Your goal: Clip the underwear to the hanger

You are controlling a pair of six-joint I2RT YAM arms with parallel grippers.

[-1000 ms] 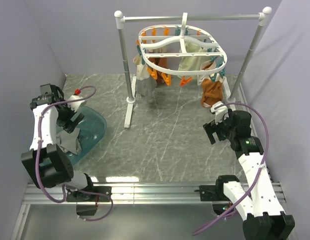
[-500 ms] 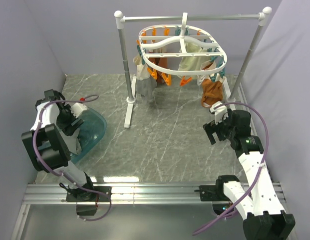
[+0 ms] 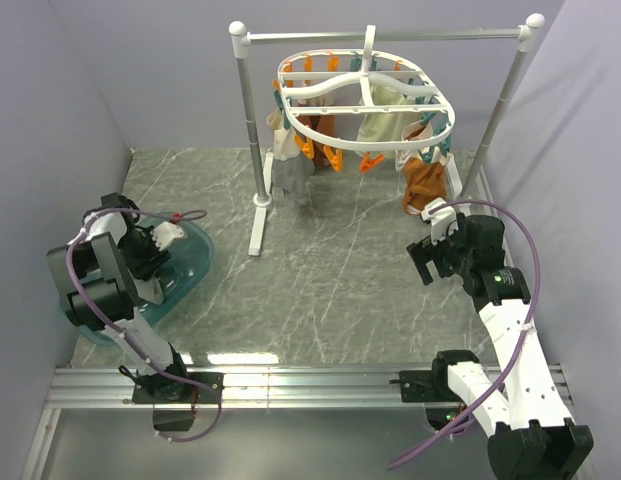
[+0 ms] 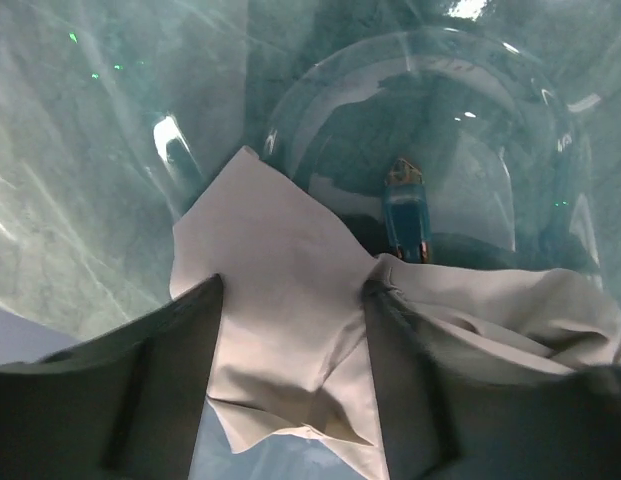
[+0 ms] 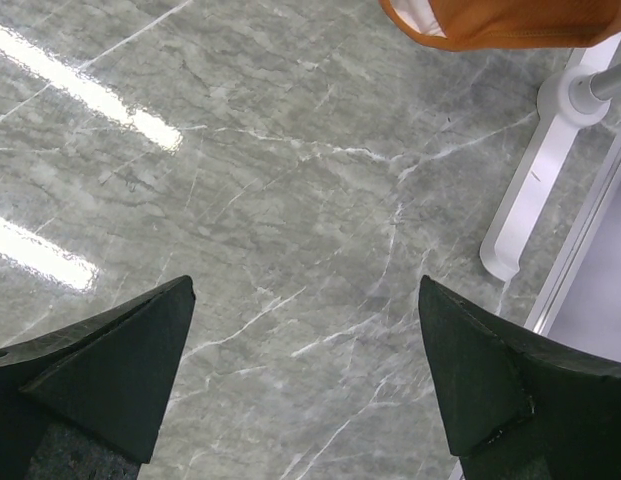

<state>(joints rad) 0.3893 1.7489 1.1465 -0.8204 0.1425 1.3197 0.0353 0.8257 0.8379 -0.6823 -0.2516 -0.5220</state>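
Down in the teal basin [image 3: 195,265], the underwear [image 4: 300,350] is seen crumpled between the spread jaws of the left gripper [image 4: 295,295], not yet pinched, presumably for lifting out. Beside the hanger [image 3: 366,75], the right gripper [image 5: 305,290] is held spread and empty above the counter [image 5: 290,150], seemingly in readiness.

Pale grey underwear [image 4: 290,330], teal basin [image 3: 190,262], white hanger [image 3: 362,95], orange and teal pegs [image 3: 330,157], grey-veined table [image 3: 340,260].
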